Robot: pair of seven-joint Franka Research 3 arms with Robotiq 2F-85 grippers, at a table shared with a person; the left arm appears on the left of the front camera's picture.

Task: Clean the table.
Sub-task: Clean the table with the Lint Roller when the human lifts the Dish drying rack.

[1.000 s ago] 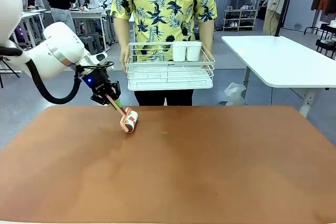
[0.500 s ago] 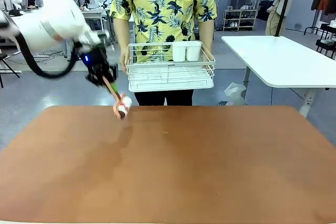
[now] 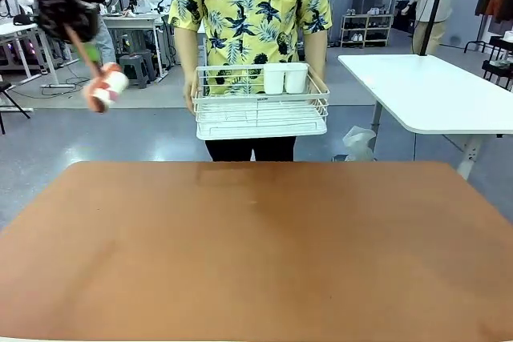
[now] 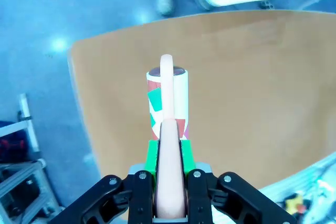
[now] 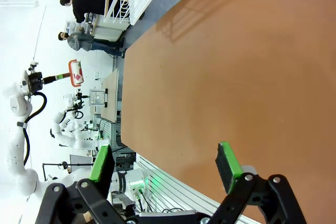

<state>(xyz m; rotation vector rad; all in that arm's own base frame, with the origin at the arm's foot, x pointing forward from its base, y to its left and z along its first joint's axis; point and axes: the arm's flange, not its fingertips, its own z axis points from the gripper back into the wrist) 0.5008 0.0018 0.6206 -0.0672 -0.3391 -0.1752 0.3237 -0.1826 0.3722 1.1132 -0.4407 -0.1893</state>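
The reddish-brown table (image 3: 256, 254) has a bare top. High above its far-left corner, my left gripper (image 3: 82, 47) is shut on the pink handle of a lint roller (image 3: 108, 90) with a white, red and green roll. In the left wrist view the left gripper (image 4: 169, 156) clamps that handle between green pads, and the lint roller (image 4: 167, 98) points out over the table (image 4: 252, 87) corner. My right gripper (image 5: 163, 165) stands open with nothing in it, over the table (image 5: 236, 66) edge. Far off in that view the lint roller (image 5: 75, 72) hangs in the air.
A person in a yellow patterned shirt stands at the far side holding a white wire rack (image 3: 260, 102) with two white cups (image 3: 284, 78) in it. A white-topped table (image 3: 433, 90) stands at the right rear.
My left arm has lifted the lint roller off the table's far-left part and swung it up and to the left. The person and rack have stayed put.
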